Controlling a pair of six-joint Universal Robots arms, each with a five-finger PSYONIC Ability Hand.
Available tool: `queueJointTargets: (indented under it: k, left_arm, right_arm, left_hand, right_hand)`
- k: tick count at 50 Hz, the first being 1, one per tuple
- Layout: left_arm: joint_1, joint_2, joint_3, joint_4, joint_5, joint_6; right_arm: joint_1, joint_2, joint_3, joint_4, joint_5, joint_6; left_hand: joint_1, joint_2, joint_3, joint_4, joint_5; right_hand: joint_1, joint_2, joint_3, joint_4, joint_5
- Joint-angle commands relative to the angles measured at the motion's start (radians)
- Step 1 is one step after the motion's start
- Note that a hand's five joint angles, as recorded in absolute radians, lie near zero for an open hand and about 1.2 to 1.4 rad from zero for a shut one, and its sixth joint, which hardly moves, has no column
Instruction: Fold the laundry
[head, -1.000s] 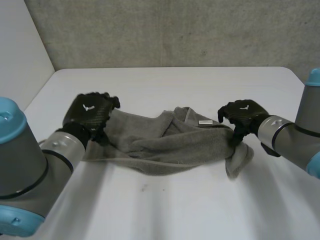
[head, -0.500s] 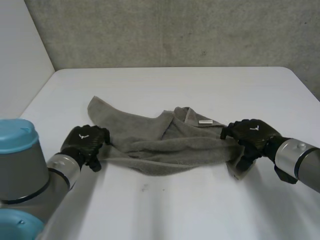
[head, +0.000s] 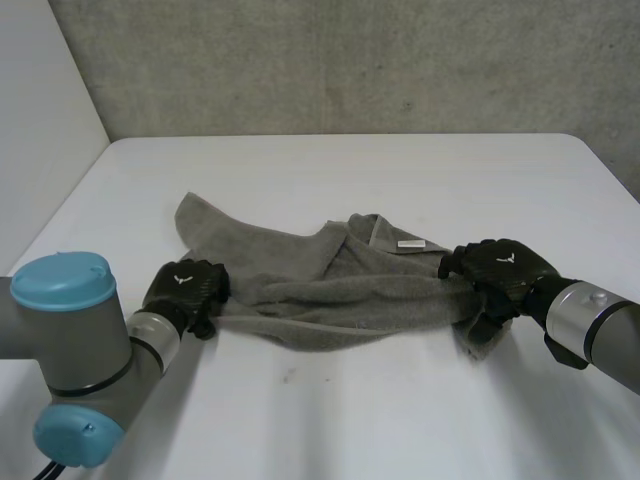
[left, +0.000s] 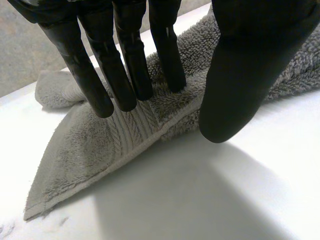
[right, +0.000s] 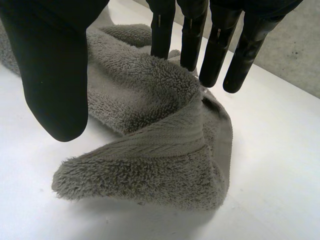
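**Towel's basically a rope and neither hand actually has hold of it**

The grey towel (head: 340, 300) is bunched into a long crumpled strip across the middle of the white tabletop (head: 350, 420). One flap is thrown out toward the far left, and a small white tag (head: 411, 244) shows near the right end.

The left hand (head: 185, 290) sits at the strip's left end. Its fingers (left: 130, 75) are straight, with the tips pressing on the woven border band. The thumb (left: 240, 85) stands apart just off the hem, so nothing's pinched.

The right hand (head: 500, 270) is over the bunched right corner. Its fingers (right: 215, 55) are straight and side by side, and the thumb (right: 57, 75) is well off to one side. Can't quite tell if those tips touch the pile.

What I'd worry about:

- **Slipping out:** if either hand lifts or pulls like this, the cloth just slides out from under it.
- **Grabbing a wad:** if a hand closes where it is, it'll probably catch several layers instead of one corner, and the towel would then open up twisted.
- **Dragging:** if only one end gets gripped, the whole strip probably drags along the tabletop instead of stretching flat.
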Motion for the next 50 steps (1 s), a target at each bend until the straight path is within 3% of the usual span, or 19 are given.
queueJointTargets:
  k: [1, 9, 11, 17, 23, 35, 41, 50]
  left_arm:
    - [-0.007, -0.046, 0.054, 0.0, -0.001, 0.001]
    - [-0.014, -0.091, 0.111, 0.0, -0.001, 0.002]
    - [-0.014, -0.105, 0.123, -0.002, -0.004, 0.002]
    - [-0.015, -0.082, 0.13, -0.012, -0.014, 0.007]
    - [-0.015, 0.102, 0.108, -0.052, -0.012, 0.001]
    - [-0.021, 0.411, 0.102, -0.293, -0.001, -0.001]
    - [-0.076, 0.512, 0.105, -0.311, -0.004, -0.004]
    - [-0.11, 0.583, 0.179, -0.319, -0.011, -0.004]
  right_arm:
    - [-0.002, 0.006, 0.002, -0.01, 0.0, 0.0]
    - [-0.002, 0.013, 0.0, -0.01, 0.001, -0.002]
    - [-0.004, 0.012, 0.0, -0.01, 0.001, -0.002]
    - [-0.004, 0.009, -0.012, -0.005, 0.008, -0.005]
    - [-0.005, -0.002, -0.041, 0.038, 0.018, -0.002]
    - [-0.064, -0.187, -0.126, 0.409, -0.049, -0.025]
    - [-0.064, -0.186, -0.06, 0.406, -0.15, 0.044]
    - [-0.036, -0.177, 0.014, 0.271, -0.177, 0.294]
  left_hand:
    - [0.188, 0.186, 0.186, 0.188, 0.19]
    - [0.349, 0.348, 0.347, 0.35, 0.351]
    - [0.647, 0.645, 0.645, 0.647, 0.649]
    - [0.649, 0.647, 0.646, 0.649, 0.65]
    - [0.649, 0.647, 0.646, 0.649, 0.65]
    - [0.649, 0.647, 0.646, 0.649, 0.65]
    - [0.649, 0.647, 0.646, 0.649, 0.65]
    - [0.649, 0.647, 0.646, 0.649, 0.65]
  right_hand:
    - [0.034, -0.019, -0.008, 0.003, 0.013]
    - [0.031, -0.022, -0.011, 0.0, 0.01]
    - [0.031, -0.022, -0.011, 0.0, 0.01]
    - [0.022, -0.031, -0.02, -0.008, 0.001]
    - [-0.028, -0.081, -0.07, -0.058, -0.049]
    - [-0.01, -0.064, -0.052, -0.041, -0.031]
    - [0.04, -0.014, -0.002, 0.009, 0.019]
    - [0.143, 0.089, 0.101, 0.112, 0.122]
